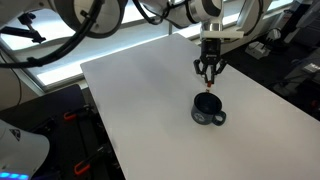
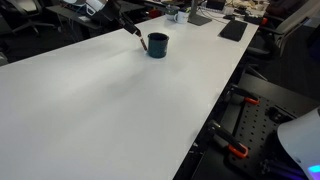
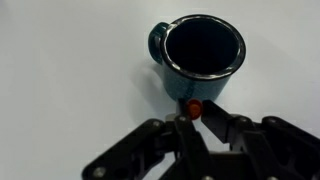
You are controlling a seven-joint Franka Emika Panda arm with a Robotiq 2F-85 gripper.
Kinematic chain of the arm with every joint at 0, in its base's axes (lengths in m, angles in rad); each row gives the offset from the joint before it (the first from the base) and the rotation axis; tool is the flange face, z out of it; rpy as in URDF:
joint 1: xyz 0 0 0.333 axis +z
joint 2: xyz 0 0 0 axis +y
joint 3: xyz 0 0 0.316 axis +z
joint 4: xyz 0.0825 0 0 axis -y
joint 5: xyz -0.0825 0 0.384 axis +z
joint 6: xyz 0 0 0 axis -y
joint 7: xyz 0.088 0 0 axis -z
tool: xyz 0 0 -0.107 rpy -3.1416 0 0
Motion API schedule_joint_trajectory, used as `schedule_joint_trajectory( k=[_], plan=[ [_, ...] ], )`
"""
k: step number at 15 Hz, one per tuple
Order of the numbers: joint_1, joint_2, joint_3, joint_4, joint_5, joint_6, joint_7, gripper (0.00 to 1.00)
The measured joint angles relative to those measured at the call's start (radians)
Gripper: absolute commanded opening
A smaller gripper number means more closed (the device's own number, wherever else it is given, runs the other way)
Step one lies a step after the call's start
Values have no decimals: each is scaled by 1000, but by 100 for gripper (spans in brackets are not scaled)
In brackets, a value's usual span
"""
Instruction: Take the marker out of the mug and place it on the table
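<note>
The dark blue mug (image 1: 208, 112) stands upright on the white table (image 1: 150, 100); it also shows in the other exterior view (image 2: 158, 45). In the wrist view the mug (image 3: 160, 40) lies just ahead of the fingers, its inside dark and seemingly empty. My gripper (image 3: 193, 116) is shut on the marker (image 3: 193, 107), whose orange-red end shows between the fingertips. In an exterior view the gripper (image 1: 209, 74) hangs just above and behind the mug, with the marker's tip (image 1: 207, 91) pointing down, outside the mug. In the other exterior view the gripper (image 2: 133, 31) is beside the mug.
The table's far edge runs some way behind the mug (image 1: 170, 42). Dark keyboards and desk items (image 2: 232, 30) lie at the far end. Cables, stands and robot parts (image 1: 60, 130) surround the table below its edges.
</note>
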Motion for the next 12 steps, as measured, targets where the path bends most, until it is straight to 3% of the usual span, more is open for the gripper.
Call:
schedule_joint_trajectory(
  k=[2,3,5,12],
  plan=[
    [1,12,-13,18,5,-20,15,52],
    [0,17,-20,27,9,-33,27,34],
    [-1,26,-34,46,19,-58,51,51],
    [-2,32,-38,59,22,-67,61,52]
  ],
)
